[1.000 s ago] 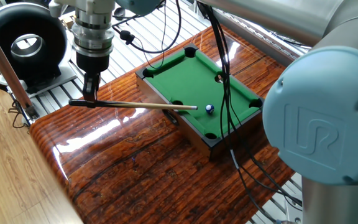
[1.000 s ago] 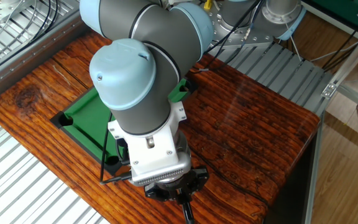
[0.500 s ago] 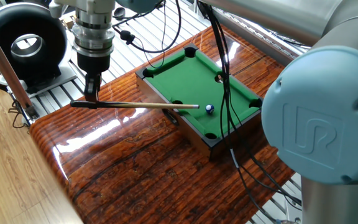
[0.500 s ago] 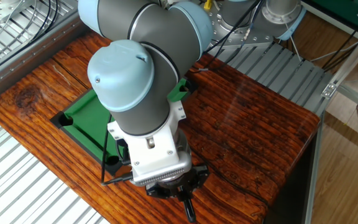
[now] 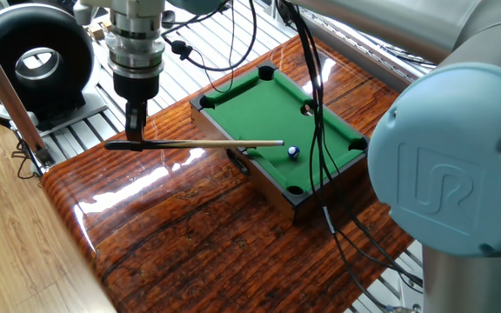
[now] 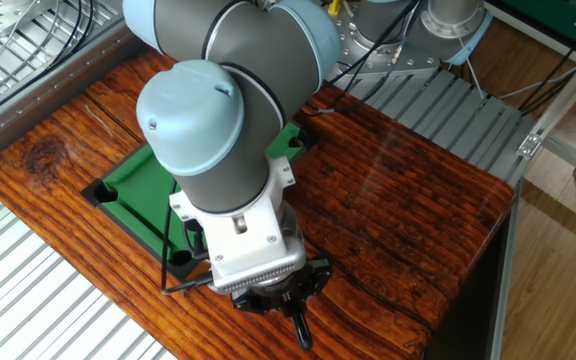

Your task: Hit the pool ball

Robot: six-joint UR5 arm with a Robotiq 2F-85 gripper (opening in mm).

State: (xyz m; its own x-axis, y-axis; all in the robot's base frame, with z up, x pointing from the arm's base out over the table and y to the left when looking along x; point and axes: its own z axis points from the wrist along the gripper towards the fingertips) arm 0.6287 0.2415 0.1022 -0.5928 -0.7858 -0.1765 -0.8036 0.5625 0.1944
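The gripper (image 5: 135, 130) is pinching the dark butt end of the thin wooden cue (image 5: 200, 143), its fingers (image 5: 134, 117) pressed narrow around the stick. The cue is lying level above the glossy wooden tabletop (image 5: 190, 226), reaching out over the near rail of the miniature pool table (image 5: 278, 122). Its pale tip is hanging just short of the pool ball (image 5: 293, 152), slightly to one side of it and not touching. The dark blue ball is sitting on the green felt near the long rail closest to the cue, between a side pocket and a corner pocket. Black cables (image 5: 316, 113) are draping across the little table from above. In the other fixed view, the arm's bulky grey and pale blue joints (image 6: 218, 150) are blocking most of the green felt (image 6: 133, 180), so the ball and cue tip are hidden there. A black ring-shaped device (image 5: 33, 56) is standing on the metal slats behind the gripper.
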